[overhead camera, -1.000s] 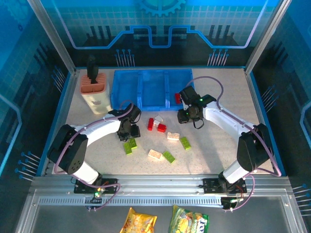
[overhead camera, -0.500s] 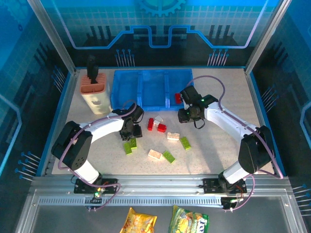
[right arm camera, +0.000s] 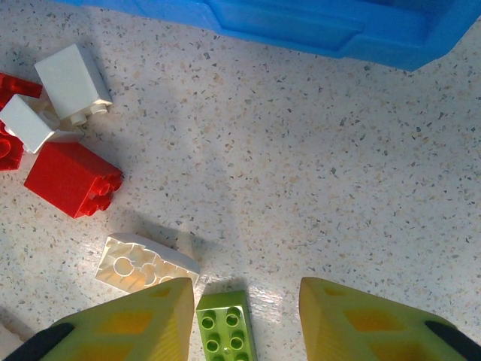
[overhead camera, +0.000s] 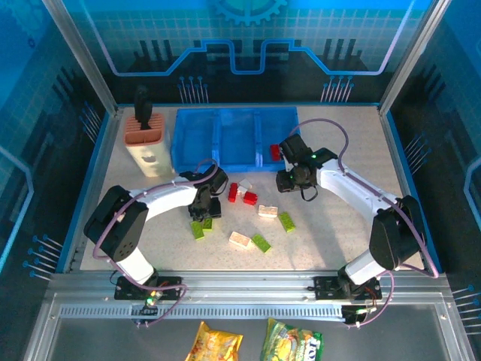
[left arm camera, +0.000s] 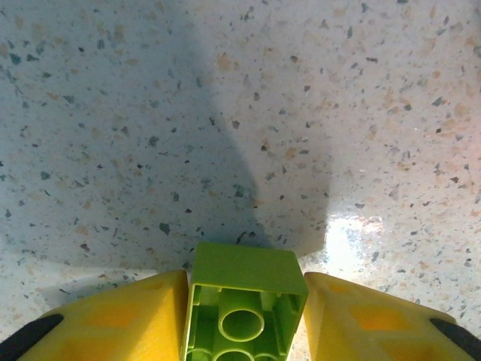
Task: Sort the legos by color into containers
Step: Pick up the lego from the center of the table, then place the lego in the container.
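Barely started: left gripper (left arm camera: 244, 282) pinches a green brick (left arm camera: 242, 297) over the table (overhead camera: 331, 233), right gripper (right arm camera: 246, 286) fingers apart, empty; other bricks (overhead camera: 240, 240) loose there, tray (overhead camera: 234, 143) looks almost empty.

Arms bent inward; left end effector (left arm camera: 244, 280) snug on green lego (left arm camera: 244, 320), right end effector (right arm camera: 246, 284) agape.

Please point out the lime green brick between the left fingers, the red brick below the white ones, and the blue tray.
lime green brick (left arm camera: 244, 274), left wrist view, its smooth side face.
red brick (right arm camera: 68, 177), right wrist view, its smooth face.
blue tray (right arm camera: 323, 30), right wrist view, its outer wall.
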`<action>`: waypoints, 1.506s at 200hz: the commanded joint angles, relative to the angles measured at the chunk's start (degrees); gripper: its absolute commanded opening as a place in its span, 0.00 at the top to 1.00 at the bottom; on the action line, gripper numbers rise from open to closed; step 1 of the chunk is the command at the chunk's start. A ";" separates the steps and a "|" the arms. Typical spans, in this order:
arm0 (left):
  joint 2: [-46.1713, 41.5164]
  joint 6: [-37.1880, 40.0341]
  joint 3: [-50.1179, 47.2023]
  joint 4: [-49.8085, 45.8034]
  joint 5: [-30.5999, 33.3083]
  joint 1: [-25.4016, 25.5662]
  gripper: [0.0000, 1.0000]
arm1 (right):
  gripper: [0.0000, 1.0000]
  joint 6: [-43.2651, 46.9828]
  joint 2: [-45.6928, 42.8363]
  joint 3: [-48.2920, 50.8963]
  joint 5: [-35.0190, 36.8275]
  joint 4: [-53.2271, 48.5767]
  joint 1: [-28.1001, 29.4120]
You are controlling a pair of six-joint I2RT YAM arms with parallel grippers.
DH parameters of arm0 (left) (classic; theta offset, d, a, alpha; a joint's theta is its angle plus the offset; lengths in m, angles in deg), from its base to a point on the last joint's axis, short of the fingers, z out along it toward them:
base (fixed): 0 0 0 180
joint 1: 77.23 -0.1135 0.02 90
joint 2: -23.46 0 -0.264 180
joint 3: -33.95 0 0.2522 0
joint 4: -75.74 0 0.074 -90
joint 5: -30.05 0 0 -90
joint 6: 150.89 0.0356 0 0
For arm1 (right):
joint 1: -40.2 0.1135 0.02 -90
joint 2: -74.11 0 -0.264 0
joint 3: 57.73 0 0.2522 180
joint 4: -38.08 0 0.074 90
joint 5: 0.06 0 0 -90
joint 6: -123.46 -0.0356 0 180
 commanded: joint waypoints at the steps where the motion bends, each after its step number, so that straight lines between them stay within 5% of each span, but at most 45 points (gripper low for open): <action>1: 0.03 0.30 0.59 -2.87 1.93 0.73 0.57 | 0.57 -0.82 -1.69 0.39 0.00 -1.19 0.90; 158: -8.94 1.25 5.37 -5.36 2.09 0.99 0.74 | 0.58 -0.10 -4.50 -0.12 1.51 -2.95 1.02; 301: -0.48 7.94 30.18 -6.43 2.04 -2.46 0.75 | 0.59 -0.25 -5.74 2.05 2.36 -2.82 0.84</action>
